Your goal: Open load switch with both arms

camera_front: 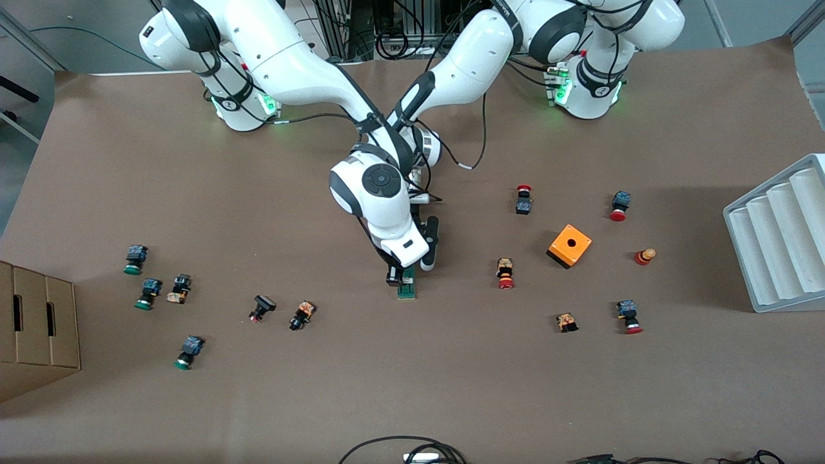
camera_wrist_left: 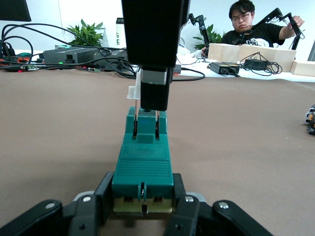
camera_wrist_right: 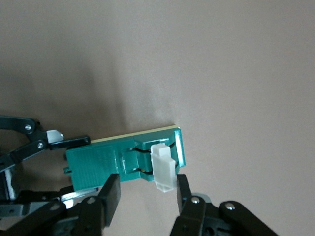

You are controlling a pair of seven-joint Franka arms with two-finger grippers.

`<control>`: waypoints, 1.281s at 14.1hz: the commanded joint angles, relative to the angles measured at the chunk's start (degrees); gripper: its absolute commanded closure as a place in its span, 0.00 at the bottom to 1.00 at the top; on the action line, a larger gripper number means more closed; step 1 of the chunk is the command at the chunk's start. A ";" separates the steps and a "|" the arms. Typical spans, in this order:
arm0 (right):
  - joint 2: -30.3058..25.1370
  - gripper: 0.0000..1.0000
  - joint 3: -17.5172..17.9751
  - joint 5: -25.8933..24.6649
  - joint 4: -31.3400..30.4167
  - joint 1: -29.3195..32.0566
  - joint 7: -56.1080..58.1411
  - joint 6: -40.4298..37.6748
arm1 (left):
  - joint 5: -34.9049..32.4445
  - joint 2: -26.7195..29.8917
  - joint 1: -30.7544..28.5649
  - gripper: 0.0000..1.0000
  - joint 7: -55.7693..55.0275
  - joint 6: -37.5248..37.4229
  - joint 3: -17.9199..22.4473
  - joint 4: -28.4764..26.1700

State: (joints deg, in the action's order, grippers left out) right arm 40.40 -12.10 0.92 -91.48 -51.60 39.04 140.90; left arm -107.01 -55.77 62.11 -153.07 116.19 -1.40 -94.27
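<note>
Both arms have met mid-table over the load switch (camera_front: 407, 289), which is held just above the brown paper-covered table (camera_front: 412, 386). The left gripper (camera_wrist_left: 142, 196) is clenched on the switch's plain end, while the right gripper (camera_wrist_right: 145, 189) is poised part open above the raised part beside the white piece (camera_wrist_right: 163, 167). I judge the grasp made and the opening itself not yet done. Push buttons (camera_front: 506, 273), an orange box (camera_front: 570, 245), a grey tray (camera_front: 783, 238) and a cardboard box (camera_front: 35, 328) lie about; a seated man (camera_wrist_left: 248, 27) faces a cluttered desk.

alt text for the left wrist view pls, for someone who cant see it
The left gripper clamps one end of a dark-green load switch held just above the brown table. At the switch's other end, the right gripper comes down from above, its fingertips poised above a raised green tab beside a white piece.
</note>
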 commanded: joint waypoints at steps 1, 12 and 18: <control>-1.99 0.47 0.23 -1.89 -2.65 -0.34 -0.10 -0.54 | 0.84 0.22 0.11 0.48 -0.82 -0.26 -0.27 -0.21; -2.43 0.48 1.64 -2.94 -3.45 0.19 -0.19 -0.54 | 0.84 0.22 0.11 0.48 -0.73 -0.26 -0.27 -0.21; -2.43 0.48 1.90 -3.73 -3.79 0.19 -0.27 -0.54 | 0.84 0.22 0.11 0.48 -0.73 -0.26 -0.27 -0.12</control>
State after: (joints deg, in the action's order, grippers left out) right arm 39.79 -11.21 -1.23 -92.57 -51.60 39.26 140.90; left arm -107.01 -55.77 62.11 -153.08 116.19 -1.40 -94.27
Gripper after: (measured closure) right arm 0.480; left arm 0.476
